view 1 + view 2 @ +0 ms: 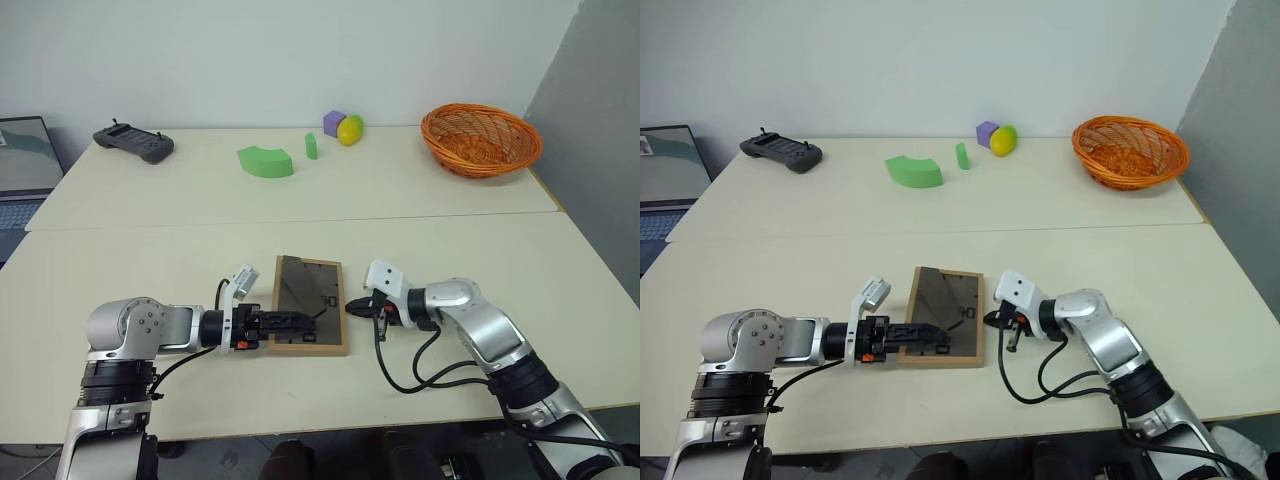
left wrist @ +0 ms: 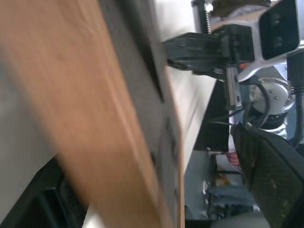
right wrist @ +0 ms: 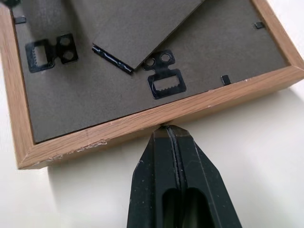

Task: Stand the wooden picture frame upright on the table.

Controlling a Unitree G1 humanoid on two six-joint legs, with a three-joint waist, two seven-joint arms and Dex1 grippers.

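Viewing from the head camera, I see the wooden picture frame lying tilted on the table, near its front edge, dark grey back facing up. Its fold-out stand is lifted partly away from the backing, and two sawtooth hangers are fixed to the back.

My left gripper reaches in from the frame's left side with its black fingers spread wide around the frame's near lower corner. They enclose nothing that I can confirm as gripped.

My right gripper is at the frame's right edge. Its fingers are pressed fully together, and the joined tip touches the light-wood rim just below one hanger. It holds nothing.

At the far side of the table I see an orange wicker basket, a green curved block, a small green block, a purple cube, a yellow-green ball and a dark handheld controller. A laptop sits past the table's left edge.
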